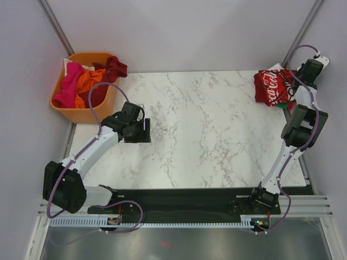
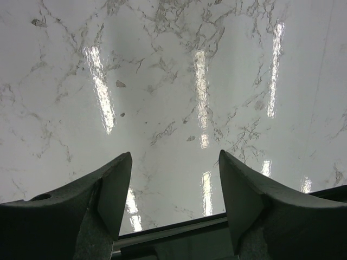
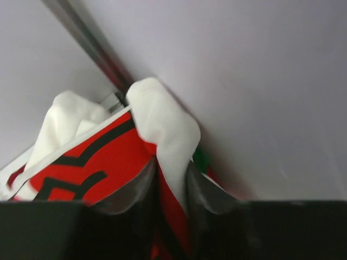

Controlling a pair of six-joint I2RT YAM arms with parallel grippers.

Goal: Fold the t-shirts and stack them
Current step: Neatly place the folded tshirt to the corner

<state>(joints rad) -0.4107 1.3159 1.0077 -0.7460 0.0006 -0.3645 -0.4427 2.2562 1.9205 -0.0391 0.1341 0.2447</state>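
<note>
The cream-white Coca-Cola t-shirt [image 1: 274, 86] lies folded on a small stack at the table's far right corner, with green cloth [image 1: 283, 105] showing under it. My right gripper [image 1: 307, 72] is opening on a cream-white fold of that t-shirt [image 3: 162, 130] by the back wall; a bit of green [image 3: 199, 158] shows behind it. My left gripper [image 1: 142, 129] hovers open and empty over bare marble [image 2: 173, 108] at the table's left. Pink, orange and dark red t-shirts [image 1: 81, 81] sit in the orange basket [image 1: 81, 114].
The orange basket stands at the table's far left corner. Grey walls with metal posts [image 1: 57, 24] enclose the table [image 1: 206, 135]. A black rail [image 1: 184, 197] runs along the near edge between the arm bases.
</note>
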